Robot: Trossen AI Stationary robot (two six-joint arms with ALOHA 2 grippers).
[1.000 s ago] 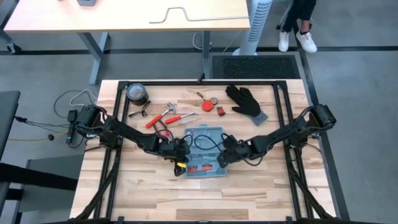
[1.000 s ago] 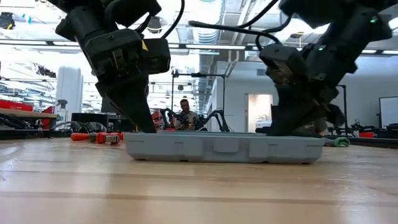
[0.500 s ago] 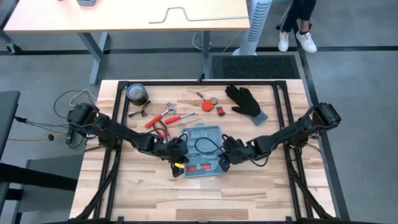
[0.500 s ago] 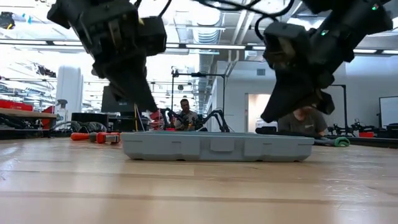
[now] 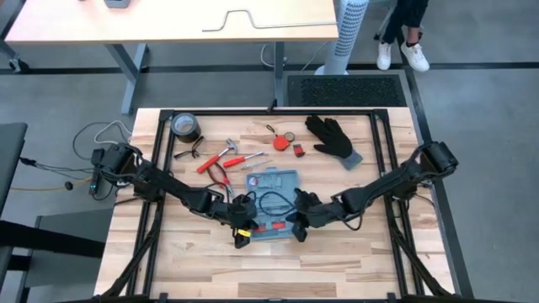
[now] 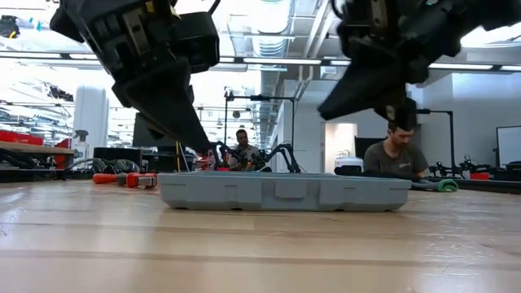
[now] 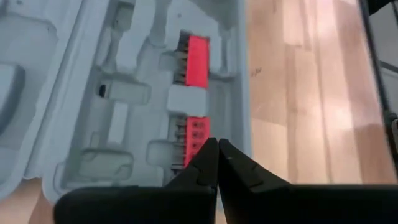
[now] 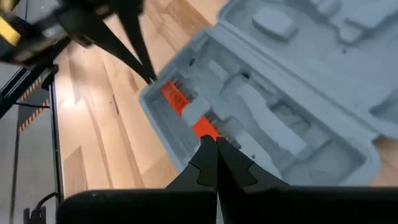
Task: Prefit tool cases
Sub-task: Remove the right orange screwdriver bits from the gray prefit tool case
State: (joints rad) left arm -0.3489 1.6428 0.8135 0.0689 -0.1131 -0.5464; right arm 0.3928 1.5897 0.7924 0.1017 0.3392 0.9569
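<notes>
two slim dark jointed arms carry looping black cables, the left gripper [image 5: 242, 238] marked by a yellow patch near its wrist, the right gripper [image 5: 297, 232] all black, each ending in two tapering matte-black fingers [image 7: 205, 169].

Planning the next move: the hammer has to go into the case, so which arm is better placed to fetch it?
Left, probably. The hammer lies on the left arm's side of the case, nearer the left gripper than the right gripper. Both are shut and empty.
</notes>
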